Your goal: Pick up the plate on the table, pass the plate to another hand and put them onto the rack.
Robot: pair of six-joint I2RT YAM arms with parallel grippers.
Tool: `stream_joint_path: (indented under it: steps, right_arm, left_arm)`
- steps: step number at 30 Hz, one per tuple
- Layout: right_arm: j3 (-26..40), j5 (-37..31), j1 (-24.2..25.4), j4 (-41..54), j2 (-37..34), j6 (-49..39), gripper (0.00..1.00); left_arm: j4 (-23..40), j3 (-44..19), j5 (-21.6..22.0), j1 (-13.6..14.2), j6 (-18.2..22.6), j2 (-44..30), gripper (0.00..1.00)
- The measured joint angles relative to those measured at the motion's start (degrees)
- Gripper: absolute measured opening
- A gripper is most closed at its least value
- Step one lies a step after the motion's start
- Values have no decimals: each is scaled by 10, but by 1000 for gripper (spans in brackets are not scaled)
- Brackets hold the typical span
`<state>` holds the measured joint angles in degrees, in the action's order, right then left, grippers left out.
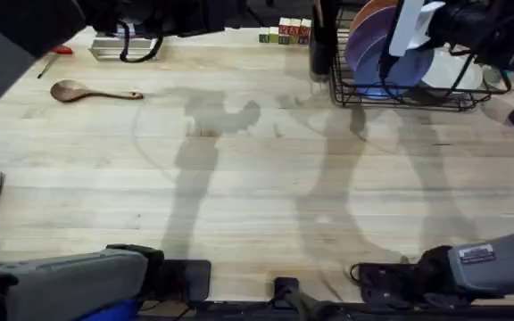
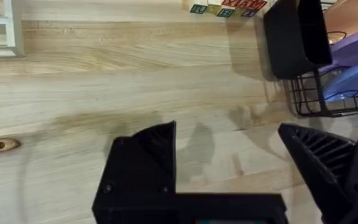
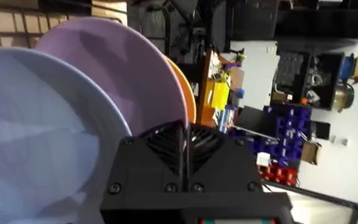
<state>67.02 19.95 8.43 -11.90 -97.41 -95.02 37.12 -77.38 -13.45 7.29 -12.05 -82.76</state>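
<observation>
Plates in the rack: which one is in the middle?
The light-purple plate. It stands between the blue plate and the orange plate, whose edge peeks out behind it.

Bright, even overhead light. The table carries soft double shadows of the arms, stretching toward the near edge. Dark arm masses near the overhead camera are blurred. Right wrist view: lavender plate up close is soft, with mild sheen; background clutter is sharper.
</observation>
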Motion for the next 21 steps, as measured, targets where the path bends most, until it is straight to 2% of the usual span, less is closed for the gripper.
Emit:
stream_joint_path:
  steps: [10, 21]
  right_arm:
    - [0, -18, 22, -16, -3, 3, 28]
    - [10, -20, 23, 22, -3, 7, 28]
  left_arm:
    - [0, 0, 0, 0, 0, 0, 994]
    - [0, 0, 0, 0, 0, 0, 993]
